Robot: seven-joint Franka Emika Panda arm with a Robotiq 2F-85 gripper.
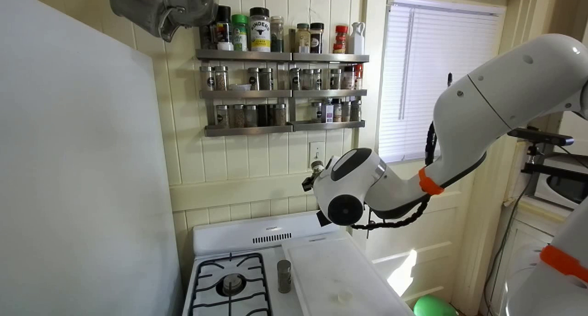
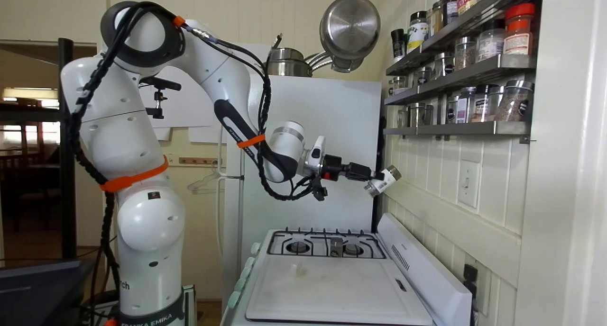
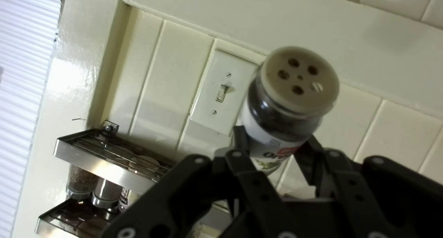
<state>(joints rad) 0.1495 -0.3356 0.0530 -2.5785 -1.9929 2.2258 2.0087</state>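
A small spice jar (image 3: pixel 263 124) with a white label and a lid with several holes is between my gripper's (image 3: pixel 276 143) fingers, which press on both sides of its body. The label's lettering is partly covered. In an exterior view the jar (image 2: pixel 382 182) hangs tilted in the air in front of the panelled wall, above the stove, with the gripper (image 2: pixel 379 176) reaching it horizontally. My wrist hides much of the gripper in an exterior view, where the jar (image 1: pixel 317 166) shows just past it. A second jar (image 1: pixel 284 279) stands on the stove beside the burner grate.
Metal spice racks (image 1: pixel 248 131) full of jars are mounted on the wall above. A light switch plate (image 3: pixel 225 89) sits behind the held jar. Below are the stove's white cover (image 2: pixel 332 288) and raised back panel (image 2: pixel 422 269). A fridge (image 2: pixel 303 207) and hanging pot (image 2: pixel 351 27) stand beyond.
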